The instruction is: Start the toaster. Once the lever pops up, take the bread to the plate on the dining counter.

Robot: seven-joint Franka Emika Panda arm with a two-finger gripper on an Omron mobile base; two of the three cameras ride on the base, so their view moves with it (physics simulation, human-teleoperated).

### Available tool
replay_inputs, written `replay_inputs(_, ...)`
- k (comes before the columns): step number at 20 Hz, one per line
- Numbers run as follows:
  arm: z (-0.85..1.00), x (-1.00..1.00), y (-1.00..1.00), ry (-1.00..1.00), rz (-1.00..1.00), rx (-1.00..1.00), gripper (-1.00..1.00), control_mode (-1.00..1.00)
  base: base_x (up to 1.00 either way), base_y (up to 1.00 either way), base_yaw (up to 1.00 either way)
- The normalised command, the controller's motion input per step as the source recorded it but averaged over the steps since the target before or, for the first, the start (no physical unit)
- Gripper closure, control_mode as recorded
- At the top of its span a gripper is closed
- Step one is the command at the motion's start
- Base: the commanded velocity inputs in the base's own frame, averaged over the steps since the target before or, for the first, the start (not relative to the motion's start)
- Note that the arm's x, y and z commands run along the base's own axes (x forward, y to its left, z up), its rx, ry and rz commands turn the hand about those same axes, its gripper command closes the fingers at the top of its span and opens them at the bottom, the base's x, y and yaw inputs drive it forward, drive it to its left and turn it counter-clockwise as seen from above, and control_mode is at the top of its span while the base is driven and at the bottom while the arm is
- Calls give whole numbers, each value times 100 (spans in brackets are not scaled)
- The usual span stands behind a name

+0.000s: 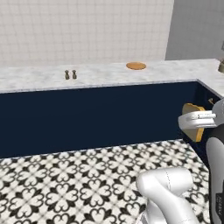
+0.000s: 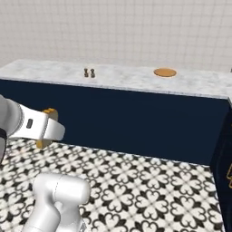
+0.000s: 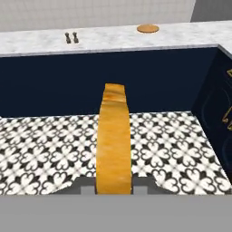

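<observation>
Left base view: gripper (image 1: 195, 124) at the right edge, bread (image 1: 193, 114) edge-on. Plate (image 1: 136, 65) on the dining counter (image 1: 105, 73), near its back edge. Right base view: two small shakers (image 2: 89, 72) left of the plate. Hand view: jaws clamped on the bread above the patterned floor (image 3: 50, 154).

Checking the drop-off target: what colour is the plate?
Orange-brown, wood-like plate; clearest in the hand view.

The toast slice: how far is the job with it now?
Done: the golden-brown toast slice is out of the toaster, gripped edge-on in the hand. In hand: carrying it over the patterned floor. Left: setting it on the round orange-brown plate on the marble dining counter.
</observation>
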Motion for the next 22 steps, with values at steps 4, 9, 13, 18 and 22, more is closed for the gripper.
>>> replay_inputs(4,0,0,0,0,0,0,100,100,96,-66,11)
replay_inputs(9,0,0,0,0,0,0,100,100,97,-54,13)
replay_inputs(13,0,0,0,0,0,0,100,100,95,-55,13)
replay_inputs(18,0,0,0,0,0,0,100,100,72,-67,4)
replay_inputs(22,0,0,0,0,0,0,100,100,52,-57,-9)
